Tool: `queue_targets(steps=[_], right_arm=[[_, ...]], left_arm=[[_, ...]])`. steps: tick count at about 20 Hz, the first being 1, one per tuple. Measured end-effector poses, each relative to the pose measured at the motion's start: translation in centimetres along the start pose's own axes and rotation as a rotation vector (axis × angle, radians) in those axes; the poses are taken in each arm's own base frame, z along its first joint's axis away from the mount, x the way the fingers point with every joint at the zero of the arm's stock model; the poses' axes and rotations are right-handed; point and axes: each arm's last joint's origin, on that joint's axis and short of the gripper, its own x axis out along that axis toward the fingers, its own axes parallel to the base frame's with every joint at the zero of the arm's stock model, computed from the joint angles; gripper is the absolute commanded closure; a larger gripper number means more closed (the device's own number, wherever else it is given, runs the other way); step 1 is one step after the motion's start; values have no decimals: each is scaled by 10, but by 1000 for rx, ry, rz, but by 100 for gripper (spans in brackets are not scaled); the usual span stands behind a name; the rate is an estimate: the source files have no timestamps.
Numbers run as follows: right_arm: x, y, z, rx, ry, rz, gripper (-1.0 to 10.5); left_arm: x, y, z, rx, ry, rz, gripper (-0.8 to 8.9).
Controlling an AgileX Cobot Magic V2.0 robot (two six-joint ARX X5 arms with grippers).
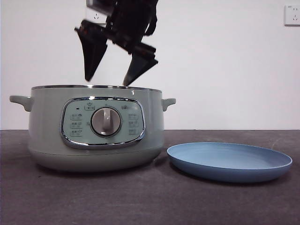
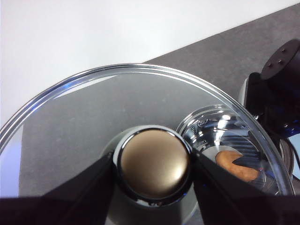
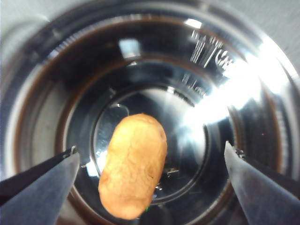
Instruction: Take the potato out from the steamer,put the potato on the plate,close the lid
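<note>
A white wall socket [image 1: 291, 14] is mounted high on the pale wall [image 1: 225, 65], well above the dark grey table [image 1: 150, 197], by which the wall's foot is met.

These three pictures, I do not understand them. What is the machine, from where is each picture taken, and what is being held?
It is a robot with two arms at a table; each arm ends in a gripper of two black jaws.

The front view looks level across the table. There stand a pale-green steamer and, beside it, an empty light-blue plate. The right gripper hangs open just above the steamer's rim.

The right wrist view looks straight down from that arm into the shiny pot. The potato lies on the bottom, between the open jaws, not yet gripped.

The left wrist view comes from the other arm. The left gripper is shut on the knob of the glass lid, holding it off the steamer. Through the glass you see the pot and potato.
</note>
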Motion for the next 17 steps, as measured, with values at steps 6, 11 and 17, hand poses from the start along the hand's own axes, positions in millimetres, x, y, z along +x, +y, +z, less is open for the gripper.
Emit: queue_targets(steps=[6, 11, 17], right_arm=[[26, 5, -5, -5, 60, 20, 353], [55, 14, -12, -18, 129, 41, 557], [54, 17, -11, -44, 126, 35, 957]], left_arm=[[8, 0, 2, 0, 17, -11, 822], [9, 0, 2, 0, 20, -13, 822], [10, 0, 2, 0, 20, -15, 822]])
